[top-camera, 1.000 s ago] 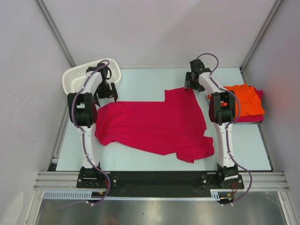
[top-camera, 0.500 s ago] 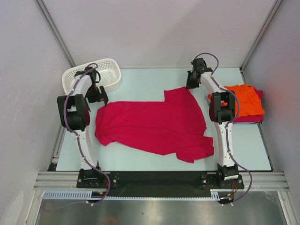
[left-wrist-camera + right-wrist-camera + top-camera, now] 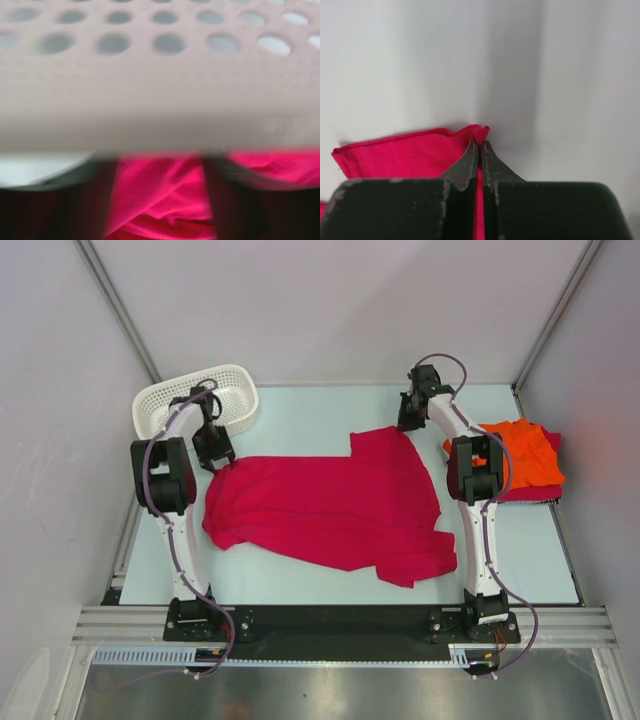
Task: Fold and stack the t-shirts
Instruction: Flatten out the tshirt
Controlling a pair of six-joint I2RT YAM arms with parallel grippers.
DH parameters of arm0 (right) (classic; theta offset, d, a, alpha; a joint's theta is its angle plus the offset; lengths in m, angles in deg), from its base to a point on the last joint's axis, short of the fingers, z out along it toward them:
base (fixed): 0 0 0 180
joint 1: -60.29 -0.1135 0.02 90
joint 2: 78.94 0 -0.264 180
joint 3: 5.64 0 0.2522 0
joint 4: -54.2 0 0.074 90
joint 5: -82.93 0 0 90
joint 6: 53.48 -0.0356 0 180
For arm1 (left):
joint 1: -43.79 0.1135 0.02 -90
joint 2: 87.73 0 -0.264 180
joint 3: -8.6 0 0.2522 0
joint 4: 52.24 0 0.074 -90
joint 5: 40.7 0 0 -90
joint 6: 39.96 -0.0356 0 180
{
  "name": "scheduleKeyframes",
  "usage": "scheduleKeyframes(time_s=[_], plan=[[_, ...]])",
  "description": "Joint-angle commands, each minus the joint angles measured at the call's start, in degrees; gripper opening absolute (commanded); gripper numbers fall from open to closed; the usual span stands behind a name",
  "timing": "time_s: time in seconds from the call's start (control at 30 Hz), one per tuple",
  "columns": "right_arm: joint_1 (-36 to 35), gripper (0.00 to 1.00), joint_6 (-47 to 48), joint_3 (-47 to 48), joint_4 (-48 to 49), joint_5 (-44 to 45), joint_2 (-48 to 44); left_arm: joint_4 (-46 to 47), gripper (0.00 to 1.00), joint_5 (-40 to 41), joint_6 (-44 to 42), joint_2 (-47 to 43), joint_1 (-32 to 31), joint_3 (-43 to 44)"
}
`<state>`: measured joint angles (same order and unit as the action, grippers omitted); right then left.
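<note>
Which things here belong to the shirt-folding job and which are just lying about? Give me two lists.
Job in hand:
- spread crimson t-shirt
- right gripper, shut on its far corner
- left gripper, open at its left end
- orange t-shirt, lying on the lower crimson t-shirt

Lying about:
- white mesh basket

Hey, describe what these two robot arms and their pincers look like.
Both the left arm and right arm have white links, bulky black joint housings and a purplish cable looping alongside. The right pincer has thin, dark, tapering fingers with scuffed edges.
</note>
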<state>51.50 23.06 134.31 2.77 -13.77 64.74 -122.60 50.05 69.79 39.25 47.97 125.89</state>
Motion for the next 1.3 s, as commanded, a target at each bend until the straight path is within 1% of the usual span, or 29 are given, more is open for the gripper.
scheduleKeyframes(time_s=[0.0,0.03,0.07,0.2,0.3,0.47,0.57,0.6,0.7,0.77,0.8,0.87,0.9,0.93,1.03,1.07,1.13,1.17,1.2,1.27], plan=[[-0.17,0.00,0.18,-0.86,-1.27,2.74,-7.00,2.72,0.40,-6.02,-0.67,2.39,-1.46,3.26],[-0.17,0.00,0.01,-0.77,-1.09,3.09,-7.62,2.72,0.11,-6.20,-0.59,2.75,-1.55,4.31],[-0.25,0.00,-0.08,-0.60,-0.83,3.18,-8.06,2.81,0.00,-6.12,-0.41,3.18,-1.55,4.93],[-0.08,0.00,-0.78,1.42,-0.21,3.62,-9.29,2.63,0.00,-6.29,0.03,2.84,-1.46,8.18],[-0.08,0.00,-1.31,3.53,-0.47,3.36,-9.82,2.72,0.00,-6.46,0.47,0.91,-1.37,11.95],[-0.08,0.00,-1.49,3.18,0.32,3.45,-12.89,1.93,0.00,-6.47,0.12,-2.34,-1.02,15.39],[-0.08,0.00,-0.79,1.35,0.57,3.71,-16.30,2.02,0.00,-5.33,-0.41,-5.50,-0.58,14.17],[-0.08,0.00,-0.35,-0.75,1.10,3.80,-17.37,2.19,0.00,-5.32,-0.67,-6.30,-0.41,12.68],[0.18,0.00,0.00,-3.05,2.60,3.89,-21.32,2.63,0.00,-6.55,-1.64,-8.76,0.21,11.27],[0.27,0.00,0.09,-4.11,1.38,3.19,-23.00,1.67,0.00,-7.86,-2.43,-9.64,0.30,10.21],[0.19,0.00,0.09,-4.72,0.85,2.40,-25.00,0.80,0.00,-7.96,-3.04,-10.08,0.38,9.07],[0.10,0.00,-0.17,-9.28,0.67,1.34,-27.56,0.17,0.00,-6.92,-3.40,-12.53,0.38,6.09],[0.18,0.00,-0.34,-11.38,0.67,0.99,-30.62,0.09,0.00,-6.30,-3.66,-13.41,0.38,2.33],[0.18,0.00,-1.30,-15.32,0.15,0.73,-31.87,0.08,0.00,-5.86,-3.92,-14.21,0.47,0.56],[0.10,0.00,-2.63,-20.09,-3.36,-1.12,-36.78,-1.22,0.00,-4.63,-4.37,-16.76,0.56,-6.48],[0.10,0.00,-3.59,-23.76,-4.16,-1.47,-37.85,-1.58,0.00,-4.45,-4.02,-17.63,0.56,-8.06],[0.18,0.00,-4.82,-27.65,-5.74,-3.23,-41.70,-2.11,0.00,-4.97,-3.40,-18.60,0.82,-12.89],[0.01,0.00,-6.05,-32.54,-5.75,-4.10,-43.12,-2.03,0.00,-5.15,-2.53,-18.96,0.82,-14.56],[0.01,0.00,-6.75,-34.59,-5.83,-4.46,-44.43,-1.76,0.00,-5.93,-2.00,-19.48,0.91,-17.28],[0.01,0.00,-8.68,-40.55,-7.15,-6.12,-47.08,-1.41,0.00,-6.03,-0.86,-19.58,1.18,-19.40]])
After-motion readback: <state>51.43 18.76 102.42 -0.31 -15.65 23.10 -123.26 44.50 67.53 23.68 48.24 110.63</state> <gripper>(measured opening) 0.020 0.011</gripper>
